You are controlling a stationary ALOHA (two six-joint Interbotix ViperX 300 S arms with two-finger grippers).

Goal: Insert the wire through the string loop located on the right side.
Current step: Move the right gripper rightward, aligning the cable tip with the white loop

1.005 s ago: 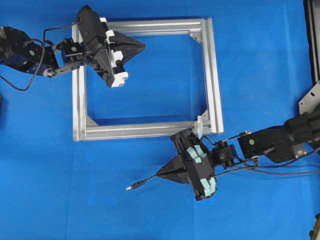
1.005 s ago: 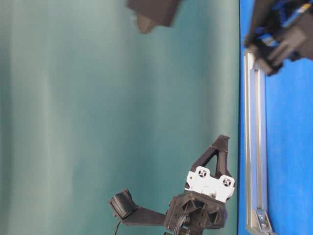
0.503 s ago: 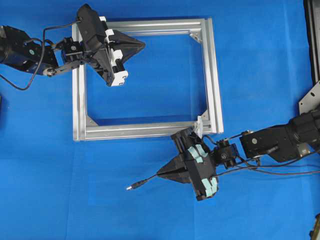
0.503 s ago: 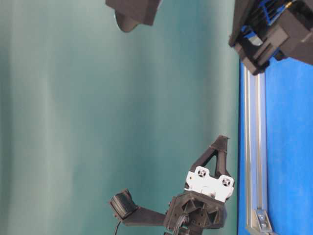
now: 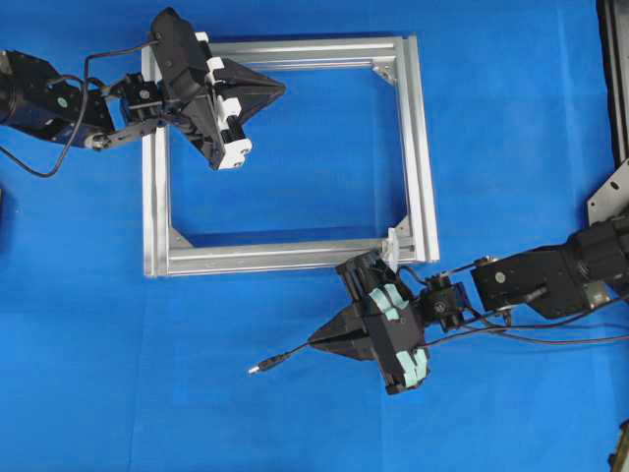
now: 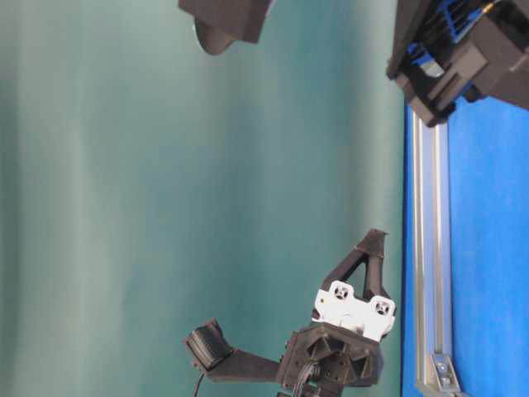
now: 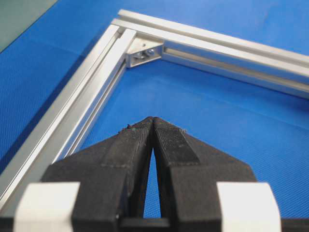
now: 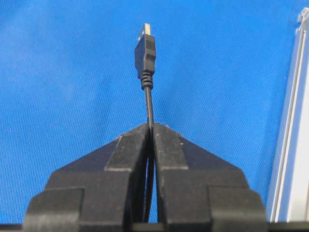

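Nothing much is moving on the table since a second ago; only my right arm is looking slightly raised in the table-level view. My right gripper (image 5: 316,341) is staying clamped on the wire (image 8: 149,108), its plug (image 5: 259,370) sticking out to the left over the cloth. My left gripper (image 5: 280,91) is hanging pinched together, holding nothing, over the frame (image 5: 421,147). I am judging the loop (image 5: 391,239), at the frame's near right corner, to be behind my plug, so I am needing to swing the tip round, level it with the opening, and feed slowly
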